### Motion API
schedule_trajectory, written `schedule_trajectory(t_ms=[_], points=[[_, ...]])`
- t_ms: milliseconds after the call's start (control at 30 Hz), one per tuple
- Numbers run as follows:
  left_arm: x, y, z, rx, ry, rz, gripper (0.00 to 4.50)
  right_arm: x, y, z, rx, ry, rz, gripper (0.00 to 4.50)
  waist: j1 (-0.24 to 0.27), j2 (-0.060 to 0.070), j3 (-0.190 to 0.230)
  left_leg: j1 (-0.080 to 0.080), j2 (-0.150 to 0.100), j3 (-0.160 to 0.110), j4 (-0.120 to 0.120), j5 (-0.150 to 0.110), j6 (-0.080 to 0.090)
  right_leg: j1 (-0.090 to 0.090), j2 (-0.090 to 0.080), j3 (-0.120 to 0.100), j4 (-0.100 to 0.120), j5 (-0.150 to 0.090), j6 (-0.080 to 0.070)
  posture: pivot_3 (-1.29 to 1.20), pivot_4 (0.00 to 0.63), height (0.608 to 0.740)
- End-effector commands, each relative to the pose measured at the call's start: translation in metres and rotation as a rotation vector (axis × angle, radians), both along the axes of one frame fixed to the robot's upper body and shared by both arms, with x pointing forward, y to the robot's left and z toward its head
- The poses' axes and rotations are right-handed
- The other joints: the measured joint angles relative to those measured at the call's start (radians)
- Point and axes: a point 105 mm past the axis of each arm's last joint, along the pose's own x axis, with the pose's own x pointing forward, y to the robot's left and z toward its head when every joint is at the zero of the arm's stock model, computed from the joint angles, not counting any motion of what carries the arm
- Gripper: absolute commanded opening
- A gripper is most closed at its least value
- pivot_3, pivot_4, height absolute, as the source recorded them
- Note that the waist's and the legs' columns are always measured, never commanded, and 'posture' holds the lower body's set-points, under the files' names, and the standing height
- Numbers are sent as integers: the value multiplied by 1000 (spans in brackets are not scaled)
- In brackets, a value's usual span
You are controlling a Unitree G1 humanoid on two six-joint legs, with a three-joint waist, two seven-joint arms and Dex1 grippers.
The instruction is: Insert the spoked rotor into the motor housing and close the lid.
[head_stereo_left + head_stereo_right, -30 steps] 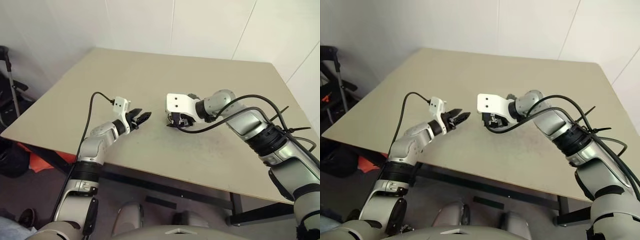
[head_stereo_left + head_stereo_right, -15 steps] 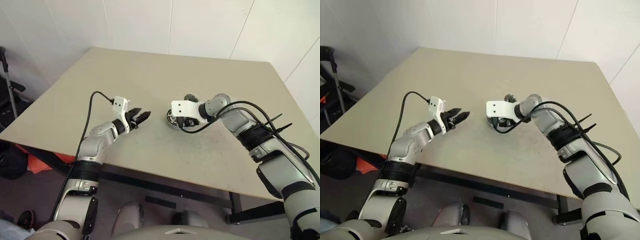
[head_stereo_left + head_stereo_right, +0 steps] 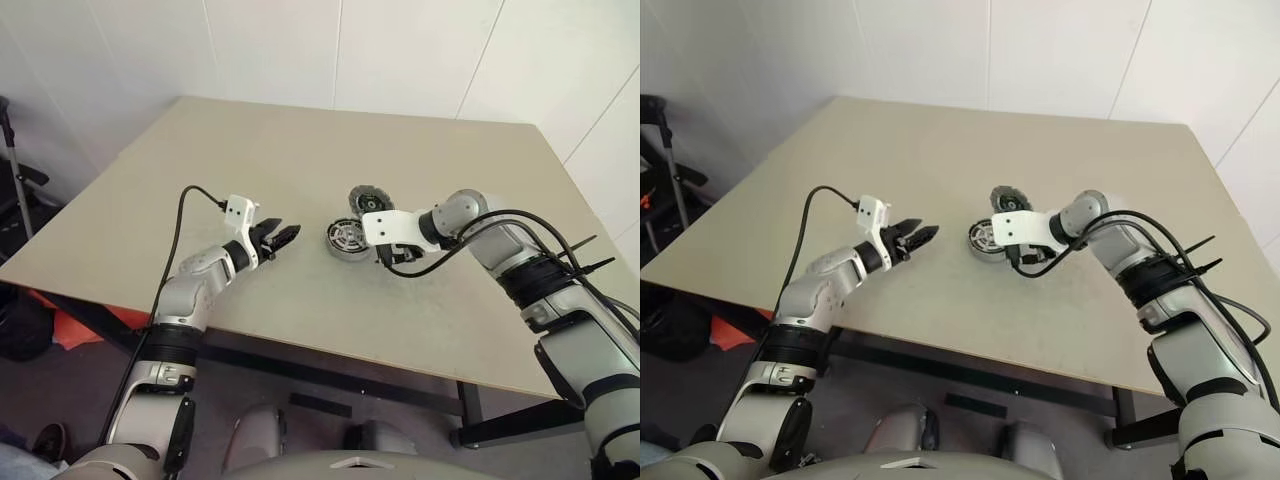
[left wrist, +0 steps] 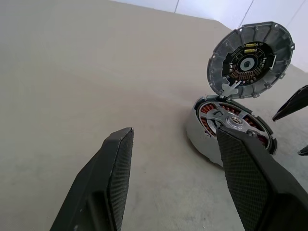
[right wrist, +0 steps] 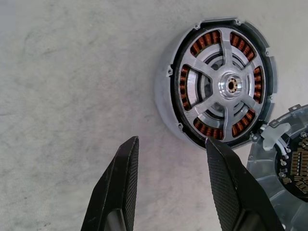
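The motor housing point(image 3: 346, 239) lies mid-table, a silver ring with copper windings. The spoked rotor point(image 5: 226, 86) sits inside it, silvery spokes up. The lid point(image 4: 250, 56) stands tilted upright at the housing's far edge, its inner face with yellow marks showing. My right gripper point(image 5: 168, 142) hangs open and empty just beside the housing on its right, pointing down at the table. My left gripper point(image 4: 175, 135) is open and empty, held level to the left of the housing and aimed at it.
The beige table point(image 3: 250, 150) has its near edge just below both arms and white walls behind. A black cable point(image 3: 470, 245) loops off my right arm over the table. A dark stand point(image 3: 20, 190) and an orange item point(image 3: 75, 325) sit on the floor at left.
My right gripper has moved right and down, off the housing, uncovering the housing with the rotor inside and the raised lid. The left arm has stayed still.
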Motion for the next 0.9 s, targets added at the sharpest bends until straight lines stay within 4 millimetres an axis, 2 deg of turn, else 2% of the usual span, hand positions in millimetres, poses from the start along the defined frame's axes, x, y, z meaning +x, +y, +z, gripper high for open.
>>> schedule_trajectory(t_ms=[33, 200, 567, 700, 867, 900], points=[[3, -2, 17, 2, -67, -7, 2910, 9, 4, 12, 0, -62, 17, 2452, 1, 0, 0, 0, 0, 0, 0, 0, 0, 0, 0, 0, 0, 0, 0, 0, 0, 740], [3, -1, 16, 5, -65, -3, 2910, 11, 4, 3, -53, -56, 59, 2452, 3, 0, 0, -2, 0, 0, 0, 0, 1, -1, 0, 0, -1, 0, 0, 0, 0, 740], [3, 3, 15, 5, -63, 22, 2910, 8, 1, -1, -155, -81, 196, 2452, 2, 0, 0, -2, 0, 0, 1, 0, 1, -1, 0, 0, 0, 0, 0, 0, 0, 740], [3, 3, 14, 5, -62, 23, 2910, 16, 2, 5, -182, -131, 217, 2452, 1, 0, 0, -2, 0, 0, 1, 0, 1, -1, 0, 0, 0, 0, 0, 0, 0, 740], [4, 2, 15, 8, -67, 22, 2910, 25, 2, 2, -204, -162, 211, 2452, -1, 0, 0, -2, 0, 0, 1, 0, 1, -1, 0, 0, 0, 0, 0, 0, 0, 740], [5, 2, 15, 9, -68, 24, 2910, 26, 3, 2, -200, -162, 211, 2274, -2, 0, 0, -2, 0, 0, 1, 0, 1, -1, 0, 0, 0, 0, 0, 0, 0, 740]])
